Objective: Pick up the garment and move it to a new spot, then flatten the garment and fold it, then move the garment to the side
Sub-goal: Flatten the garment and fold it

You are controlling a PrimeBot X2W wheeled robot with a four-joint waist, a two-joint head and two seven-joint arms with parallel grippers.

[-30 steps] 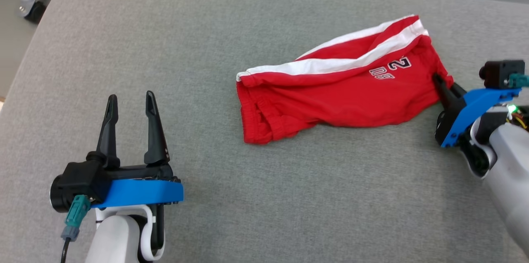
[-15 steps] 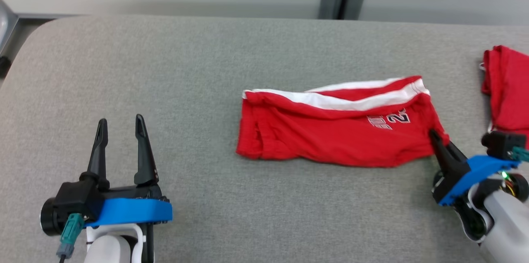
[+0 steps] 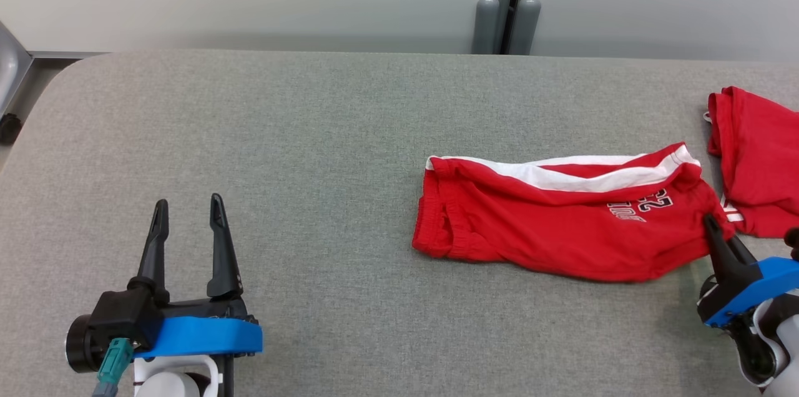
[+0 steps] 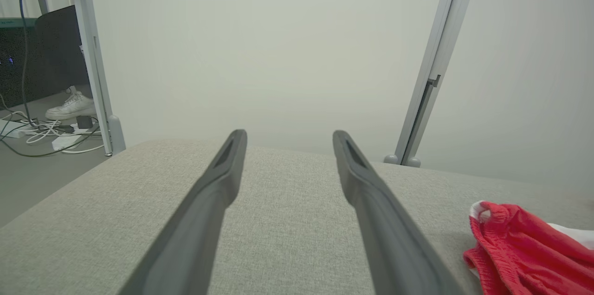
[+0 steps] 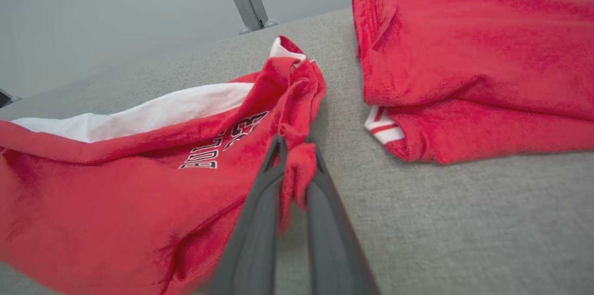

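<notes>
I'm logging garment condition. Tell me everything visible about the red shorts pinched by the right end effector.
The red shorts look like soft knit, with a white side stripe, dark printed lettering and a gathered waistband at their left end. They lie rumpled on the grey table; the right end effector is shut on their right corner.

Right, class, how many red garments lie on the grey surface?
2. The red shorts lie right of centre, pinched by the right gripper; a folded red garment sits at the far right edge.

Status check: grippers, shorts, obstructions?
Right gripper shut on shorts corner. Left gripper open, apart from shorts. Another red garment lies close beside, on the right.
</notes>
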